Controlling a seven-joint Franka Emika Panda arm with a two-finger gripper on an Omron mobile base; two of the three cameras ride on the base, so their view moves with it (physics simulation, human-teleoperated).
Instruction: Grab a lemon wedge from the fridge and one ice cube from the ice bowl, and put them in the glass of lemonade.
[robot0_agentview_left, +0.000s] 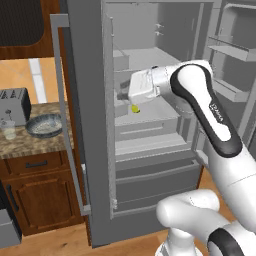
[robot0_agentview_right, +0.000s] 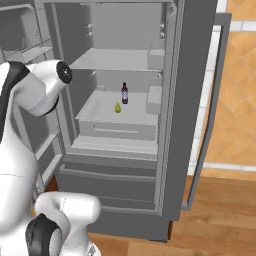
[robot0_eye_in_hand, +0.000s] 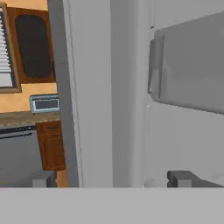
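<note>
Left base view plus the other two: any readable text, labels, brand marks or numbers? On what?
None readable.
Robot arm: small white lettering on the black band of the link, too blurred to read.
Dark bottle on the fridge shelf: pale label, too small to read.

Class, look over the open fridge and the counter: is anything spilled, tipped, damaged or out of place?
Nothing stands out. The fridge doors stand open; the lemon wedge and a bottle sit upright on a shelf. The ice bowl, glass and toaster stand level on the counter.

Fridge shelf (robot0_agentview_right: 102, 116): lemon wedge (robot0_agentview_right: 118, 108), dark bottle (robot0_agentview_right: 124, 93). Counter (robot0_agentview_left: 30, 141): toaster (robot0_agentview_left: 14, 106), bowl (robot0_agentview_left: 45, 125), glass (robot0_agentview_left: 8, 129).
</note>
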